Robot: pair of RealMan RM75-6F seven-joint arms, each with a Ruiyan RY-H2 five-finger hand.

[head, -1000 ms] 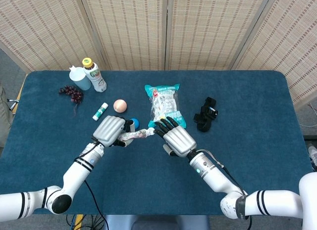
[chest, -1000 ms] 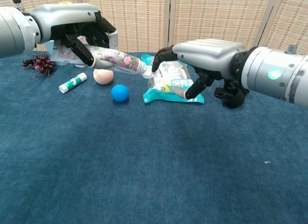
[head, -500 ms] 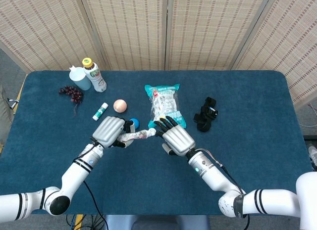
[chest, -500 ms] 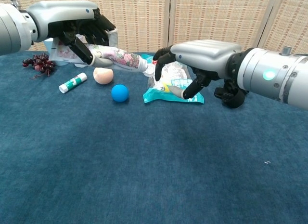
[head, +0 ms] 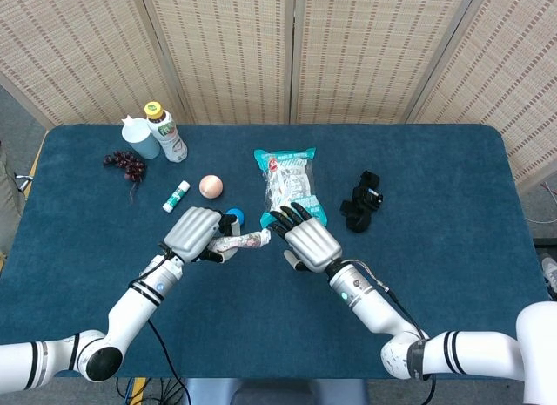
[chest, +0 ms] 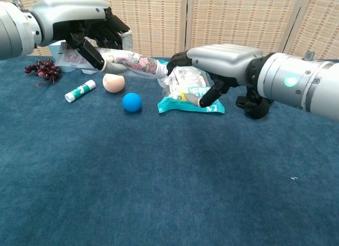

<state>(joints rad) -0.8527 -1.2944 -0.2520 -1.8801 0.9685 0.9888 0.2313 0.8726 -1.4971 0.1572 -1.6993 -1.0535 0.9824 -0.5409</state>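
My left hand grips a floral-patterned tube by its back end and holds it level above the blue table. The tube's white cap points toward my right hand. That hand's curved dark fingertips are at the cap. Its thumb hangs well below and apart from the cap, and nothing is in its palm.
A blue ball, a peach-coloured ball and a glue stick lie under and behind the tube. A snack bag lies beyond my right hand, with a black object to its right. Grapes, a bottle and a pale container stand far left.
My right hand has barely moved, and its fingertips are still at the tube's cap. The left hand has kept the tube almost still, its cap end drawing back slightly.
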